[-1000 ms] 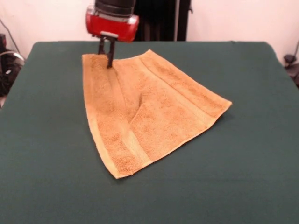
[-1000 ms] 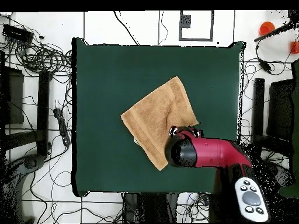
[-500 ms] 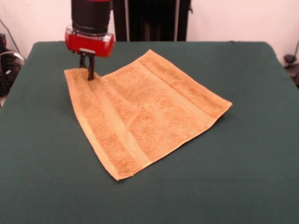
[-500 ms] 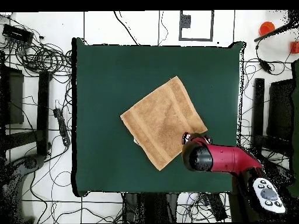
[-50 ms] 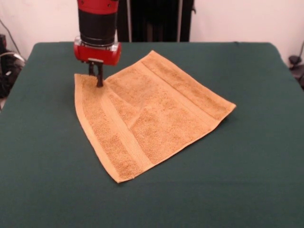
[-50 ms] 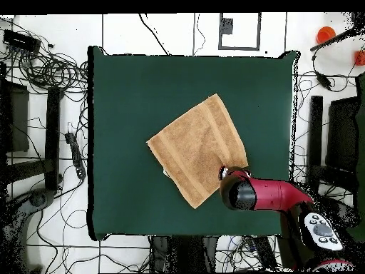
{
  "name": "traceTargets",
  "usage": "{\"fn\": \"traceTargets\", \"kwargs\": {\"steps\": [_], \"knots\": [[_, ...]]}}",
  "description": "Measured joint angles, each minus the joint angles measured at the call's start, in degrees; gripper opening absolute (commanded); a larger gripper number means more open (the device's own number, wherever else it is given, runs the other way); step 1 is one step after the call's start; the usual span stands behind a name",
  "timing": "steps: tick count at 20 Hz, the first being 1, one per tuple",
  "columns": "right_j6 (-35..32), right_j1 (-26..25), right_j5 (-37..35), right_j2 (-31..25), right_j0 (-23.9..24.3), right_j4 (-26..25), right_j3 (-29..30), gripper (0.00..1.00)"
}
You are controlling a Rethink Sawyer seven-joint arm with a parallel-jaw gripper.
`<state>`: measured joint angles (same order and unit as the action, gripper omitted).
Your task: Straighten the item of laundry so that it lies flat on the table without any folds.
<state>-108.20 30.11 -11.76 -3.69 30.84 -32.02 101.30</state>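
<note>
The item of laundry, a golden-tan towel with woven border bands, lies spread as a diamond on the dark green table. A low ridge runs through it from its far-left corner toward the middle. My gripper stands upright on that far-left corner, its two dark fingers pressed together and shut on the cloth. In the overhead view the towel lies mid-table, and the red arm covers its corner nearest the robot and hides the fingers.
Green felt surrounds the towel on every side. Off the table, cables and dark equipment crowd the floor, and an orange object sits at the top right.
The gripper dragged the towel's corner outward to the front view's left, opening out the fold, then came back a little to the right. The corner moved along with it.
</note>
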Motion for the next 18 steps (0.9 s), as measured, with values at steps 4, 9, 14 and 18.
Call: {"fn": "traceTargets", "kwargs": {"steps": [4,9,14,18], "knots": [[0.00,0.01,-0.01,-0.24,-0.01,-0.14,-0.06,0.00],[0.00,0.50,-0.70,-1.89,0.75,-0.95,-0.08,0.00],[0.00,0.96,-2.55,-4.40,2.44,-1.80,-0.14,0.00],[0.00,1.05,-3.59,-5.66,3.64,-2.03,-0.18,0.00]]}}
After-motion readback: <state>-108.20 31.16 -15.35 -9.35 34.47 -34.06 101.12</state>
